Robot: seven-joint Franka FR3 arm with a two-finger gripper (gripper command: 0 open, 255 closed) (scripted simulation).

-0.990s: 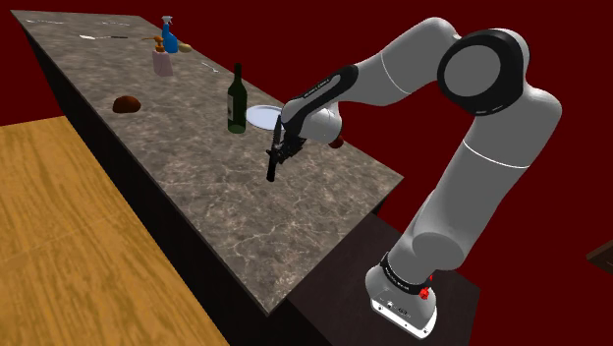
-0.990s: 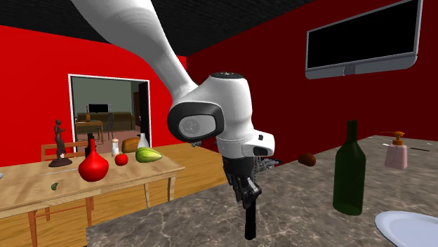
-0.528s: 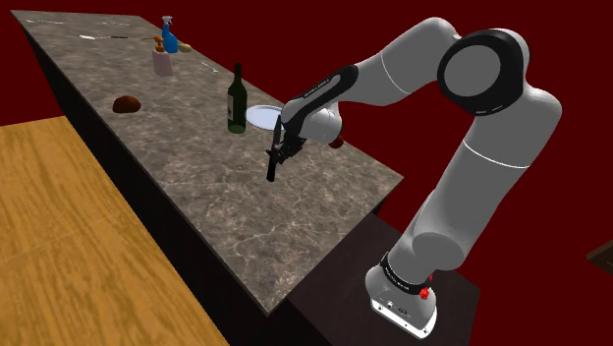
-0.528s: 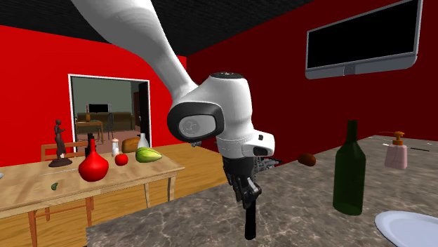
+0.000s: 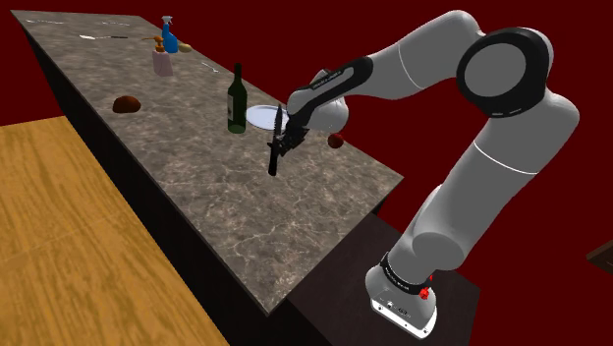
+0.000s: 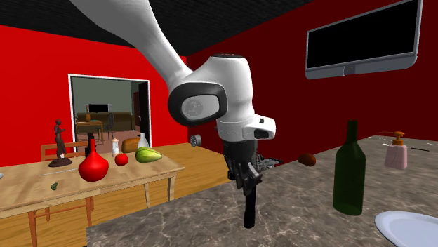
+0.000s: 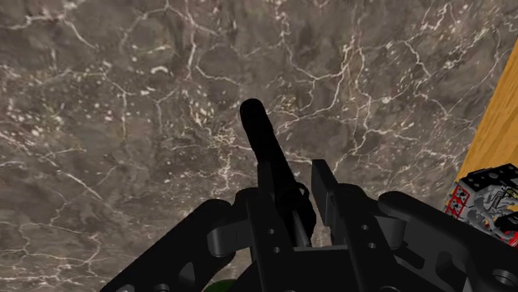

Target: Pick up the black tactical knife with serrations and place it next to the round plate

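1. Both fingers (image 7: 324, 187) of the black gripper (image 7: 290, 189) are drawn almost together and clamp the black knife (image 7: 264, 141) between them.
2. The knife hangs nearly upright from the gripper, and its rounded free end points down at the marble counter (image 7: 124, 108).
3. In the shoulder view, the knife (image 5: 274, 159) is over the middle of the counter (image 5: 226, 206), with the gripper (image 5: 281, 145) clasping it around the middle, the blade sticking up above the fingers.
4. The round white plate (image 5: 260, 117) lies on the counter at about eleven o'clock from the knife, near it but apart.
5. A dark green bottle (image 5: 236, 101) stands upright just beside the plate, at its nine o'clock.
6. A small brown lump (image 5: 336, 141) sits at two o'clock from the knife.
7. In the second exterior view, the knife (image 6: 249, 207) hangs below the gripper (image 6: 247, 184). The bottle (image 6: 349, 172) is at its three o'clock and the plate (image 6: 410, 228) at four o'clock.
8. Farther along the counter, at ten o'clock from the bottle in the shoulder view, are a pink pump bottle (image 5: 162, 61) and a blue spray bottle (image 5: 169, 37).
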